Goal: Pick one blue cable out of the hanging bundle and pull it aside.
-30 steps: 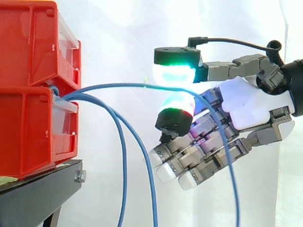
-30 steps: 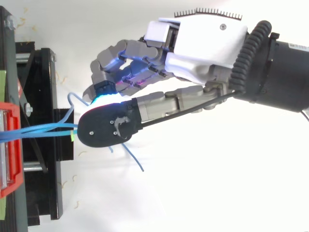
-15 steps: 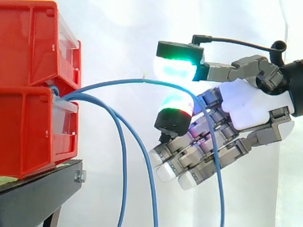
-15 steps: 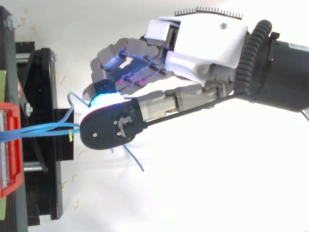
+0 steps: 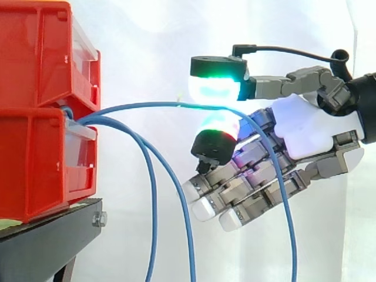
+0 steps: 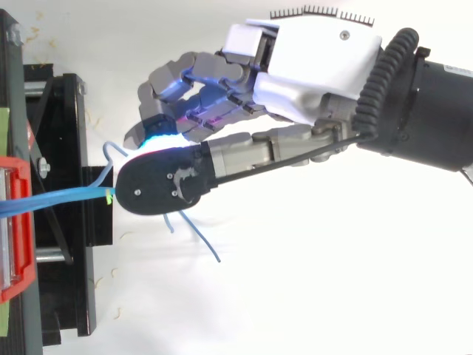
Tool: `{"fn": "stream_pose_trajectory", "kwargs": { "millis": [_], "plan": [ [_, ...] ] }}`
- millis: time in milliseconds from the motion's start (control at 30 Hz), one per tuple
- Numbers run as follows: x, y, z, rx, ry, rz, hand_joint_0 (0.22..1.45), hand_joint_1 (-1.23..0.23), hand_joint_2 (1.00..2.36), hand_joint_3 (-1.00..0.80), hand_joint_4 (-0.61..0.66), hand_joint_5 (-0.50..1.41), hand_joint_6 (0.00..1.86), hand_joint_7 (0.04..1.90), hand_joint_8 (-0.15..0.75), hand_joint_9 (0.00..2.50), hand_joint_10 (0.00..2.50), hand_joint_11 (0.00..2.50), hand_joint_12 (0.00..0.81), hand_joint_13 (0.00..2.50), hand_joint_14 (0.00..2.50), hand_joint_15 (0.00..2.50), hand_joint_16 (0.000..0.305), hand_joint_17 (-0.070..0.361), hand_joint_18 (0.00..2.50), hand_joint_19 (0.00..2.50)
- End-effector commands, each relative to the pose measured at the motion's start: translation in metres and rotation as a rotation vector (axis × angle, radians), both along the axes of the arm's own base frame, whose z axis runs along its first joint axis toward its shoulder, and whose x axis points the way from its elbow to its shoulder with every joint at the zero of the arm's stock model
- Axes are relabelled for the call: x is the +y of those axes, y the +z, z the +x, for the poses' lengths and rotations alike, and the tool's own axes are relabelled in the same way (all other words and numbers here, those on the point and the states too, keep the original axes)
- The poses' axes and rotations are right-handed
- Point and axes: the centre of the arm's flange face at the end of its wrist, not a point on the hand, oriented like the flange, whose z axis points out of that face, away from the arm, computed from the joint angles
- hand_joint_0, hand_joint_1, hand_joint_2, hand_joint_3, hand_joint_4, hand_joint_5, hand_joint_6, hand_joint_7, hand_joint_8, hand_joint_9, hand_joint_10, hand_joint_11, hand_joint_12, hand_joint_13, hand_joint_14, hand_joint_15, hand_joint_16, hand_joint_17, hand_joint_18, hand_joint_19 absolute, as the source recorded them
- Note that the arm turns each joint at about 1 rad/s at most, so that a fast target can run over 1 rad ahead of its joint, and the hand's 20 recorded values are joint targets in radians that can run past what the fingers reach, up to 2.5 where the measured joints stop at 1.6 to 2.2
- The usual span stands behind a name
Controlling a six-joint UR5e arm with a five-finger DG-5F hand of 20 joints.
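Fig.: side & top views. Step in hand: grasp made, pull-aside not yet done. My hand [image 5: 305,126] sits right of the red bins [image 5: 35,158], thumb above one finger, their glowing pads [image 5: 214,88] closed in what looks like a pinch on one blue cable [image 5: 141,106]. My other fingers curl loosely below & hold nothing. The cable leaves the gap betw. upper & lower bin, arcs roughly level to the pinch, then drops across my curled fingers to the bottom edge. The rest of the bundle [image 5: 154,211], two strands, hangs steeply near the bins, apart from my hand. Next move, as I judge it: a firm pinch & a draw away from the bins, w/o snagging the other strands. The thin cable could slip betw. the pads. Surroundings: bins stacked on a black stand [image 5: 53,241], white curtain [image 5: 147,47] behind. Top view: white surface [image 6: 310,296] w/ loose blue ends [image 6: 207,248] under the hand.
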Motion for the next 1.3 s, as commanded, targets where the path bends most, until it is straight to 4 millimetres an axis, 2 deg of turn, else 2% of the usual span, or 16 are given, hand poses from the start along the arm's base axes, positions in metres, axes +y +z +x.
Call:
{"fn": "stream_pose_trajectory", "kwargs": {
  "millis": [0,100,200,500,667,867,967,1067,1167,1267],
  "plan": [
    [-0.0001,-0.0001,0.0007,-0.014,-0.021,0.019,0.56,-0.70,1.01,-0.35,0.22,-0.19,0.87,1.36,0.280,0.62,0.01,0.26,0.396,0.56,0.01,0.35,0.057,0.128,0.37,0.45],
    [-0.0002,0.0009,0.0015,-0.021,-0.023,0.019,0.54,-0.70,1.00,-0.50,0.22,-0.19,0.88,1.34,0.282,0.61,0.01,0.25,0.404,0.56,0.01,0.35,0.058,0.131,0.38,0.43],
    [0.0010,0.0013,0.0023,-0.026,-0.022,0.019,0.48,-0.67,1.00,-0.50,0.24,-0.20,0.88,1.31,0.299,0.62,0.01,0.25,0.424,0.57,0.01,0.36,0.062,0.139,0.40,0.42],
    [0.0011,0.0012,0.0027,-0.033,-0.032,0.015,0.43,-0.59,1.00,-0.50,0.24,-0.20,0.88,1.23,0.324,0.61,0.01,0.24,0.454,0.57,0.01,0.34,0.068,0.152,0.42,0.42],
    [0.0014,0.0014,0.0027,-0.033,-0.038,0.009,0.47,-0.54,1.00,-0.50,0.22,-0.20,0.86,1.26,0.308,0.60,0.01,0.24,0.436,0.55,0.01,0.34,0.064,0.144,0.37,0.44],
    [0.0023,0.0008,0.0038,-0.039,-0.041,0.007,0.48,-0.55,1.00,-0.46,0.20,-0.21,0.84,1.30,0.306,0.57,0.01,0.23,0.429,0.50,0.01,0.34,0.065,0.147,0.30,0.44],
    [0.0029,0.0010,0.0039,-0.041,-0.045,0.006,0.42,-0.53,1.00,-0.50,0.21,-0.22,0.84,1.25,0.327,0.56,0.01,0.22,0.458,0.49,0.01,0.32,0.071,0.161,0.31,0.41],
    [0.0026,0.0001,0.0043,-0.043,-0.050,0.005,0.40,-0.58,1.00,-0.50,0.22,-0.22,0.83,1.20,0.328,0.52,0.00,0.20,0.468,0.48,0.01,0.30,0.074,0.166,0.32,0.38],
    [0.0037,-0.0006,0.0053,-0.047,-0.050,0.006,0.41,-0.63,1.00,-0.50,0.21,-0.23,0.80,1.15,0.314,0.48,0.00,0.16,0.456,0.45,0.01,0.28,0.072,0.162,0.31,0.37],
    [0.0038,-0.0005,0.0055,-0.049,-0.050,0.006,0.46,-0.65,1.00,-0.50,0.17,-0.22,0.72,1.20,0.280,0.44,0.00,0.12,0.429,0.40,0.01,0.24,0.067,0.152,0.25,0.36]
  ]
}}
